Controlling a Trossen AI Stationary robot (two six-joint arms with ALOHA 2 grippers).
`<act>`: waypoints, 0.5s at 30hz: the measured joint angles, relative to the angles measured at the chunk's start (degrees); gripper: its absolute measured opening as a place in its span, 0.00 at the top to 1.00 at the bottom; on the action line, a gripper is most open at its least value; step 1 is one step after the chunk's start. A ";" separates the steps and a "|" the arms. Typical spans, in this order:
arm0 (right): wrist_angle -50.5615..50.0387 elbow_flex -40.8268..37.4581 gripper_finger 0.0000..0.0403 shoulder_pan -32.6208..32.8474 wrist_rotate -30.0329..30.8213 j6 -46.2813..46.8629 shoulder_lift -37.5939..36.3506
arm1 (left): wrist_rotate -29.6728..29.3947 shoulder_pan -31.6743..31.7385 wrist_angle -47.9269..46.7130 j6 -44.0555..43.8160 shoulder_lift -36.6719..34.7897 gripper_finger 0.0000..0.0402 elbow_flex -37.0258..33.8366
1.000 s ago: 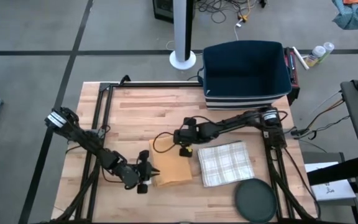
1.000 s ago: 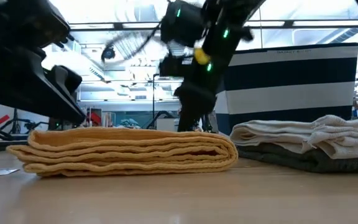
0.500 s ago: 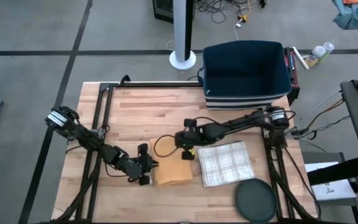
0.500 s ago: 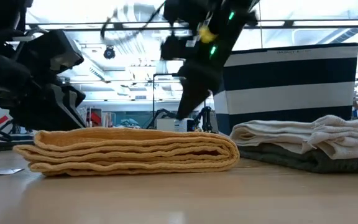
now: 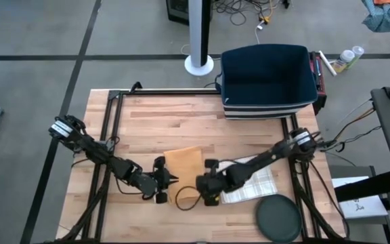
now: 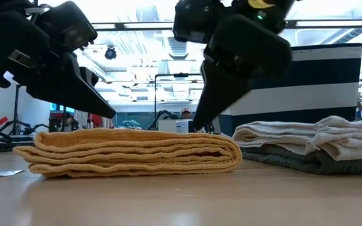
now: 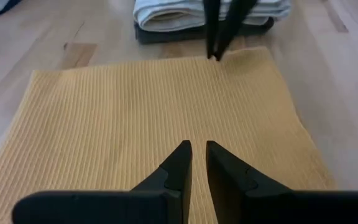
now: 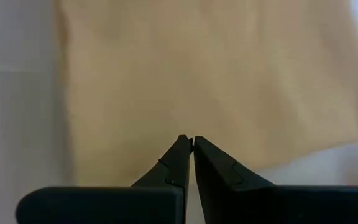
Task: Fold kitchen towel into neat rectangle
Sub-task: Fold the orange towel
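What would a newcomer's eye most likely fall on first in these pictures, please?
Probably the folded yellow towel near the table's front middle, flanked by both dark arms: the left gripper at its left edge, the right gripper at its front right corner, both with fingers closed and holding nothing. Next, the folded checked towel to its right, partly under the right arm, and the big navy bin at the table's back edge.

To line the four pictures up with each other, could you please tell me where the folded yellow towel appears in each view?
High view: folded yellow towel at the table's centre-front, between both grippers.
Low view: a layered stack left of centre.
Left wrist view: it fills the middle.
Right wrist view: it covers most of the frame.
Shared landmark: the folded checked towel lying beside it, except in the right wrist view.
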 joint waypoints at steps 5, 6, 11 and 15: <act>-1.21 0.94 0.95 1.81 -0.09 5.35 0.31 | 2.06 -0.07 0.09 -0.59 -0.04 0.91 0.09; -2.16 1.62 0.95 1.98 -0.08 6.26 -0.75 | 2.71 -0.07 0.13 -0.64 -0.04 0.91 0.09; -13.13 4.74 0.95 2.25 0.12 9.89 -7.46 | 2.96 -0.22 -0.09 -0.81 -0.22 0.91 0.09; -28.72 4.48 0.95 2.23 0.00 16.83 -10.80 | 3.93 -0.22 -0.04 -0.81 -0.37 0.91 0.09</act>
